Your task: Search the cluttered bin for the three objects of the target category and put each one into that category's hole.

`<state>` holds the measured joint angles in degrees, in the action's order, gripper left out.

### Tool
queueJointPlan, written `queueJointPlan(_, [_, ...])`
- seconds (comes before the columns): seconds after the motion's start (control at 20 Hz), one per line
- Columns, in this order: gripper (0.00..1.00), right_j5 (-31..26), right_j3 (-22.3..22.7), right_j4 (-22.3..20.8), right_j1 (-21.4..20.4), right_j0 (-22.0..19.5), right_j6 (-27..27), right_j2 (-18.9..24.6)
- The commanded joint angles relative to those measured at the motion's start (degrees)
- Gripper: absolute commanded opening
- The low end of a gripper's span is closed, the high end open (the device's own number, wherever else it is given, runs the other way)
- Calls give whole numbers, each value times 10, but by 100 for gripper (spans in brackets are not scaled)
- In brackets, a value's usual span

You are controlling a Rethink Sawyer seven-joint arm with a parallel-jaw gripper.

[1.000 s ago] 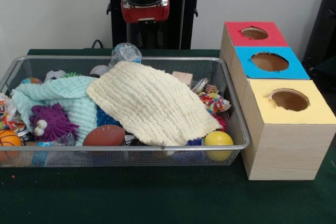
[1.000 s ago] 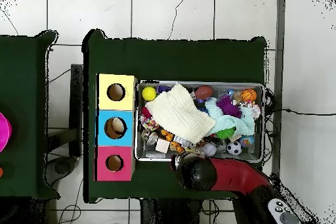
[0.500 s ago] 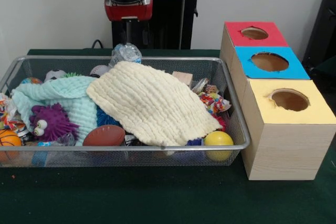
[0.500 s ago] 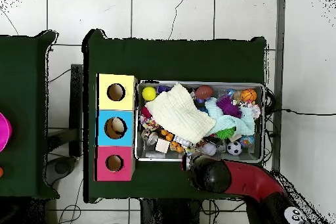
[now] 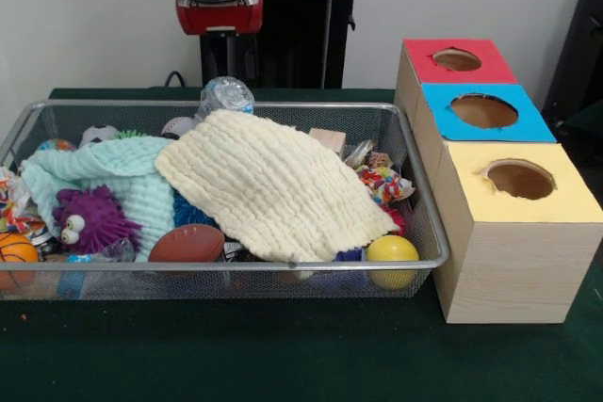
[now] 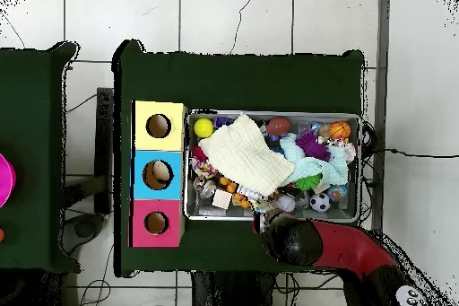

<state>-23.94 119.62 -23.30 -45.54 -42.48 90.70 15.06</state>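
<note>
The wire mesh bin (image 5: 236, 104) holds a heap of toys under a cream cloth (image 5: 273, 181) and a mint cloth (image 5: 122, 171). One see-through crinkly plastic lump (image 5: 224, 94) sits at the bin's far rim; it also shows in the overhead view (image 6: 285, 203). Another see-through piece (image 5: 115, 250) lies by the purple spiky toy (image 5: 89, 218). My gripper (image 5: 230, 58) hangs under the red and black wrist, just above and behind the far lump, holding nothing that I can see. In the overhead view the arm's head (image 6: 289, 238) covers it, beside the bin's rim (image 6: 269, 113).
Three wooden boxes with holes stand right of the bin: red top (image 5: 459, 61), blue top (image 5: 483, 112), yellow top (image 5: 520, 181). A yellow ball (image 5: 392, 253), a brown football (image 5: 187, 243) and a small basketball (image 5: 16, 253) lie along the near wall.
The arm has moved left in the front view and risen a little, from above the bin's far middle to above the crinkly lump. Nothing in the bin has moved.
</note>
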Motion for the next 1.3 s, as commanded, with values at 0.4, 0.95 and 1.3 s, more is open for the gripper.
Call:
queueJointPlan(0.4, [100,-38,-48,-93,75,-20,-67,48])
queueJointPlan(0.95, [100,5,-63,-129,136,-23,-34,40])
queueJointPlan(1.3, [100,-3,-61,-126,131,-28,-40,43])
